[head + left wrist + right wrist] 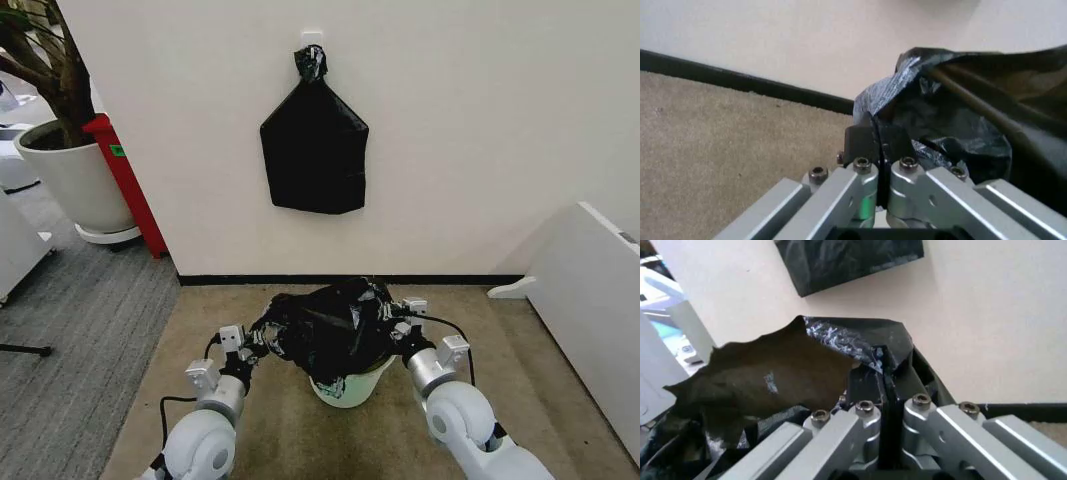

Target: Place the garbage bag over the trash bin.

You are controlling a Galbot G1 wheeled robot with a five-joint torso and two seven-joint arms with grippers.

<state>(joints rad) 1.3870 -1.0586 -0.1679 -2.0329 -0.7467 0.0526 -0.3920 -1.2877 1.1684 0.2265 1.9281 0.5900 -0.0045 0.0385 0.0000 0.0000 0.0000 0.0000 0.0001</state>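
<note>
Here, both claws, left (258, 337) and right (393, 312), clamped on garbage bag (325, 328) edges (over trash bin (350, 388)).

I've got both arms stretched forward and low, wrists level, roughly mirrored. My left gripper (262, 338) has its fingers (867, 142) pinched together, clamped tight on the garbage bag (325, 330). My right gripper (392, 318) sits opposite, fingers (870, 385) pressed together on the bag's other edge.
</note>
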